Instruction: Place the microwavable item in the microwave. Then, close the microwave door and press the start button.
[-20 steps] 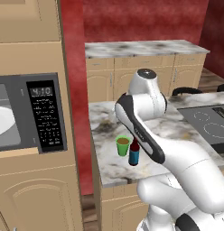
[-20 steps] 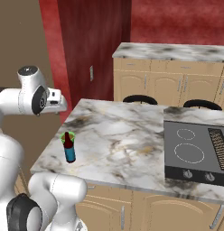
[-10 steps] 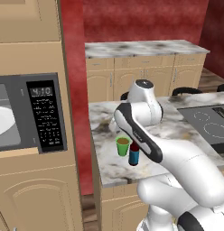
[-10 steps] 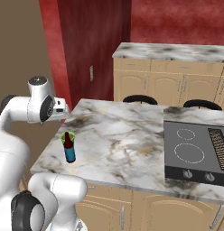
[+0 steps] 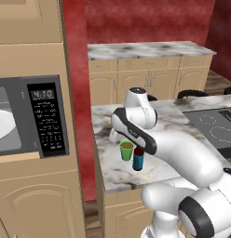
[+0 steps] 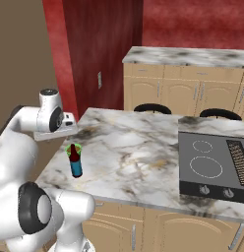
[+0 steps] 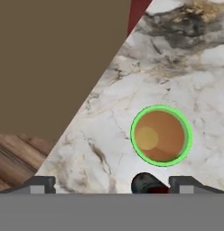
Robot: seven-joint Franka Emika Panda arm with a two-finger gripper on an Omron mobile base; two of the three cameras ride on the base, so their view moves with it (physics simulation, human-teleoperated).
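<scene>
Green cup (image 7: pixel 161 136) standing on the marble tabletop (image 6: pixel 138 147), near its left edge, touching or just beside a red and blue bottle (image 5: pixel 138 158). Bottle top (image 7: pixel 147 182) partly cut off between the tool (image 7: pixel 111 184) tips. Tool wide open above, holding nothing. Microwave (image 5: pixel 29 116) far left, door cut off.

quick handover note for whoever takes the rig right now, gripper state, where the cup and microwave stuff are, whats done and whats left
Gripper: open, empty, looking straight down on the counter over the green cup.
Green cup: upright on the marble counter near its left end, brownish contents, right beside the red and blue bottle; not grasped.
Microwave: built into the cabinet to the left of the counter, cavity open to view with the white plate inside; keypad panel to its right.
Done: gripper brought above the cup.
Left: grasp the cup, avoiding the bottle, set it in the microwave, close the door, press start.
</scene>
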